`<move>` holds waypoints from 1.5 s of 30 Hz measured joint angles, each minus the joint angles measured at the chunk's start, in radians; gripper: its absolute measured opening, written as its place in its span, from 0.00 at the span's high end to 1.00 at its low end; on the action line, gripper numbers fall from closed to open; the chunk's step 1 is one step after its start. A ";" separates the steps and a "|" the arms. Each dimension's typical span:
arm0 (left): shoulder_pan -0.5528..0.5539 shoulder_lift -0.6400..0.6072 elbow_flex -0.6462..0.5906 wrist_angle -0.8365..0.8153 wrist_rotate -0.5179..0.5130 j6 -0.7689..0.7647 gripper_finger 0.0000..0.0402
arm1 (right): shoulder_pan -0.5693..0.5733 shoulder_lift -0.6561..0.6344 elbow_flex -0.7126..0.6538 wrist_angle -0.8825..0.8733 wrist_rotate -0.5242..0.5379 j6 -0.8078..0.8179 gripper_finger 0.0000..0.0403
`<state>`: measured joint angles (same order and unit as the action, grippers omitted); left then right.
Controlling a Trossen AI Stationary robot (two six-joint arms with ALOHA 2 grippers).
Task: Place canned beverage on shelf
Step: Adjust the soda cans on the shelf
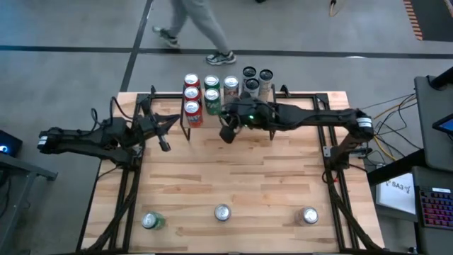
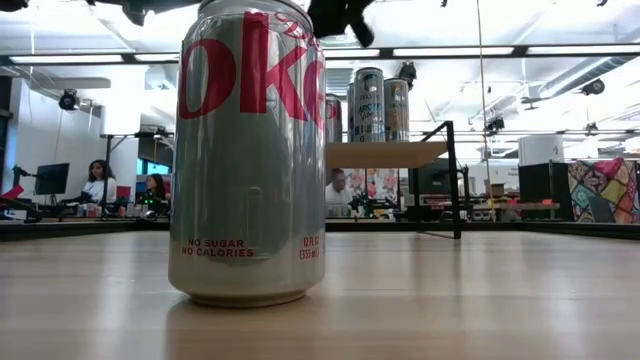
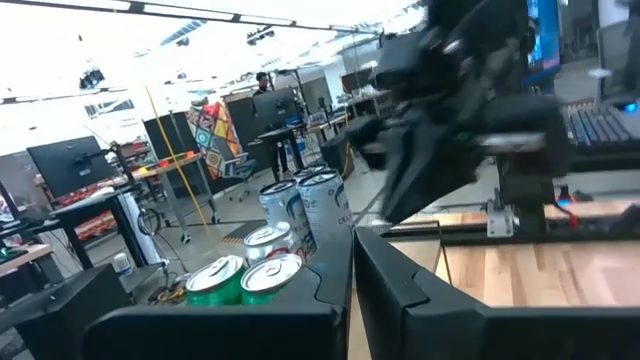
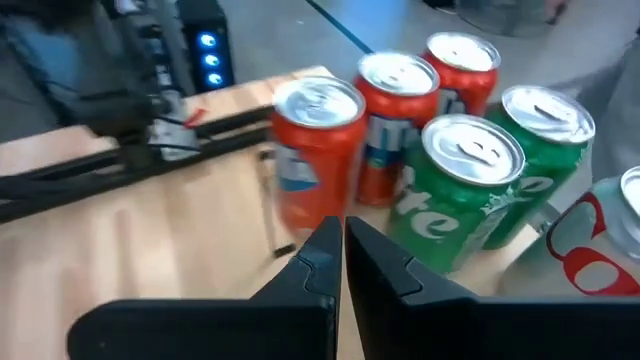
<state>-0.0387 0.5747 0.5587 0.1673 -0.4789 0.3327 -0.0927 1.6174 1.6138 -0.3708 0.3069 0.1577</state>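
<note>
Shelf (image 1: 228, 106) is sitting at the far edge of the desk (image 1: 233, 177), already crowded with cans — three red ones (image 1: 192, 95) on its left, two green ones (image 1: 211, 92) next, a silver one with red lettering (image 1: 231, 86), then three dark-topped cans (image 1: 257, 78) at the right end. Right tool (image 1: 227, 133) is hanging just in front of the shelf, arm stretching in from the right side of the desk, fingers clenched together with nothing between them; in its wrist view the tips (image 4: 340, 250) are pointing at the gap between a red can (image 4: 315, 150) and a green can (image 4: 455, 185). Left tool (image 1: 164, 144) is waiting off the shelf's left end, also clenched and carrying nothing.

Three more cans are standing along the near edge, well apart from the shelf: a green one (image 1: 151, 221) at left, a silver one (image 1: 222, 212) in the middle, another silver one (image 1: 309, 215) at right. The low view is mostly filled by one silver can with red lettering (image 2: 250, 150).

Behind the desk a person (image 1: 198, 28) is walking across the grey floor — only legs and sneakers showing.
</note>
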 joint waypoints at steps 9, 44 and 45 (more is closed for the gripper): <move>0.000 0.000 0.001 0.043 0.062 -0.051 1.00 | 0.128 -0.135 0.000 -0.138 -0.002 0.020 0.98; -0.295 0.470 0.329 0.110 0.038 -0.205 1.00 | 0.451 -0.273 0.000 -0.768 0.001 0.344 0.98; -0.296 0.484 0.345 0.100 0.038 -0.197 1.00 | 0.441 -0.282 0.000 -0.769 0.004 0.351 0.98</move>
<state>-0.3349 1.0585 0.9038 0.2672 -0.4411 0.1356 0.3479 1.3357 1.6138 -1.1398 0.3111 0.5089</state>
